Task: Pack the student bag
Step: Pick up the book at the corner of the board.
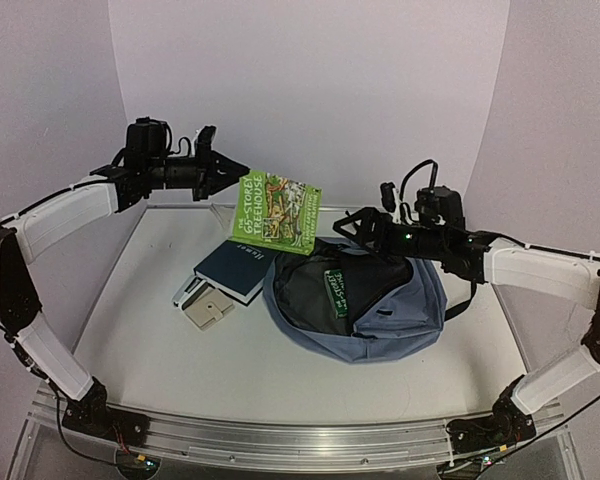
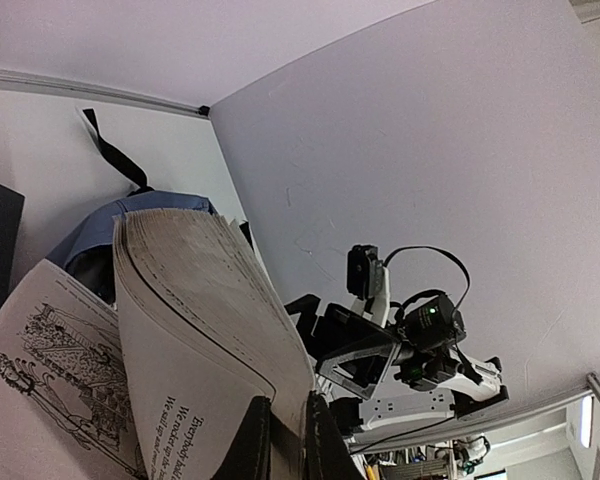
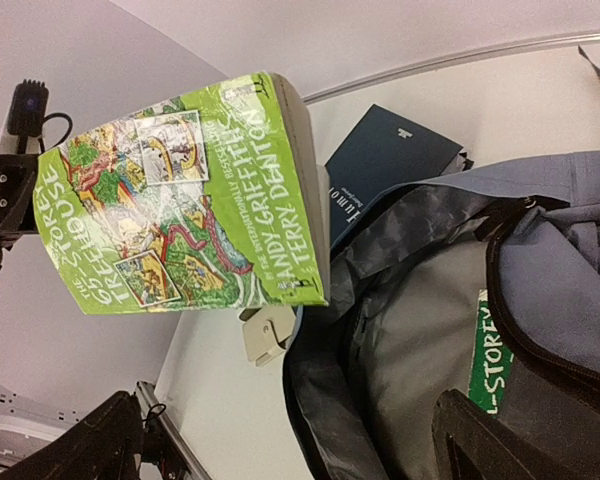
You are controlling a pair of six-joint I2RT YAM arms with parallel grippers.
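Your left claw (image 1: 240, 170) clamps the green paperback book (image 1: 275, 210), your right claw (image 1: 352, 222) gapes open; grip the grey-blue fabric backpack (image 1: 400, 300), likely limp, by its zippered rim.

The soft grey-blue student bag (image 1: 405, 310) lay flat, unzipped wide, its dark lining exposed. It rested just beneath and in front of the right gripper (image 1: 348, 224).

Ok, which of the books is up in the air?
The bright green paperback pinched in the left fingers; the navy book lies on the table, the other green book sits in the bag.
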